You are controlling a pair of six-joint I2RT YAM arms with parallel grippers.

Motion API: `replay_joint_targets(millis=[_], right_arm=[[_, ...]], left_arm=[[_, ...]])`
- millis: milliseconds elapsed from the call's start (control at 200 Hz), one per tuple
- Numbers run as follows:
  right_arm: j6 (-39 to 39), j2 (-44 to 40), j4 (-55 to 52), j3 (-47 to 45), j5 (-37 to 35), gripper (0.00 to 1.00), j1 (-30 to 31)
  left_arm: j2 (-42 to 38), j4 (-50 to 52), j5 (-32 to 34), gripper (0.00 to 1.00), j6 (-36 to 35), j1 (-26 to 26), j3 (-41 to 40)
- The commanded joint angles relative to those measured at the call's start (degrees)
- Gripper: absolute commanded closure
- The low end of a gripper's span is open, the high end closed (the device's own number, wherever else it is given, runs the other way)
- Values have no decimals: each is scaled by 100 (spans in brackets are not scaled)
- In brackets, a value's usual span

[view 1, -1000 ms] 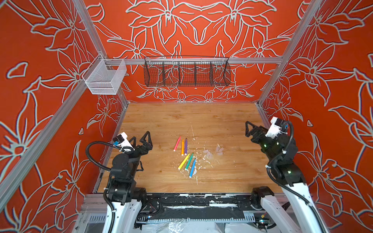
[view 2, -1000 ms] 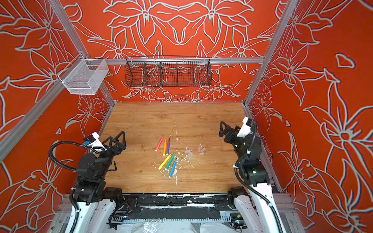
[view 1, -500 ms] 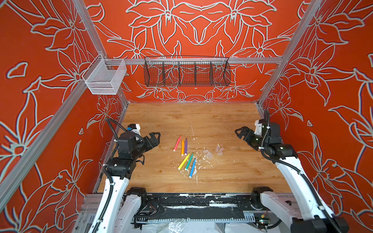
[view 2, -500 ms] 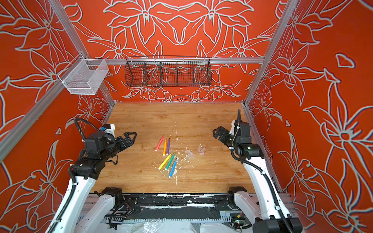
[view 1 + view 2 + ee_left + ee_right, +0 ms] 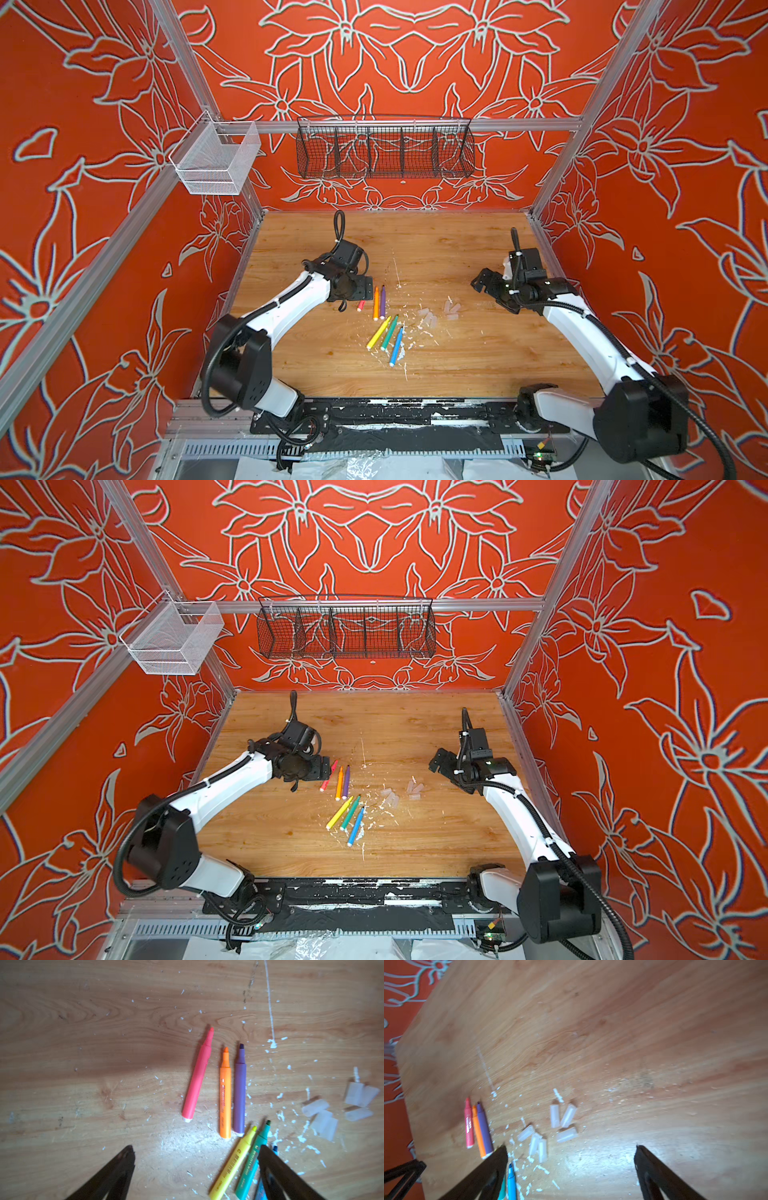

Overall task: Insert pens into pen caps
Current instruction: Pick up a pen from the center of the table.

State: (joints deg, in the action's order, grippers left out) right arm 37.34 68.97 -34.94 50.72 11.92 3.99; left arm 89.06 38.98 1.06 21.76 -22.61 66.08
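Here the purple pen (image 5: 240,1091) lies flat on the wooden table (image 5: 457,365), with the orange pen (image 5: 225,1095) and pink pen (image 5: 197,1078) beside it and the yellow pen (image 5: 232,1167), green pen (image 5: 252,1164) and blue pen (image 5: 397,345) fanned just past its white end. The left gripper (image 5: 195,1148) hangs near it, jaws wide and empty. The caps (image 5: 554,1115) lie beyond it toward the right gripper (image 5: 570,1147), likewise wide open, holding nothing.

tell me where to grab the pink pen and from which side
I'd grip the pink pen at mid-barrel, coming straight down from above with the left gripper, jaws across its width. It lies flat on the table, and the straight barrel has bare wood on both long sides; the orange pen sits apart. Avoid the tapered tip.
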Motion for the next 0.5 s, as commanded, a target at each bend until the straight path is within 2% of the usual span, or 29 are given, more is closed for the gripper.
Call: replay_joint_targets(millis=[0,210,270,345,410,440,495], right_arm=[[-224,178,-181,-144,361,3,-426],[-448,323,-120,-245,277,3,-518],[-580,289,1,-288,468,3,-518],[-596,203,96,-351,584,2,-529],[-657,99,121,-370,529,2,-527],[-660,36,125,-376,505,6,-530],[-653,-104,211,-435,513,21,-521]], left_arm=[[523,497,229,12,-332,-24,482],[1668,1144,274,19,-463,-31,1333],[1931,1223,290,20,-479,-31,1443],[2259,1309,335,29,-485,-42,1562],[2413,1243,341,30,-472,-42,1559],[2454,1199,269,31,-495,-42,1540],[2530,1182,185,34,-525,-50,1538]])
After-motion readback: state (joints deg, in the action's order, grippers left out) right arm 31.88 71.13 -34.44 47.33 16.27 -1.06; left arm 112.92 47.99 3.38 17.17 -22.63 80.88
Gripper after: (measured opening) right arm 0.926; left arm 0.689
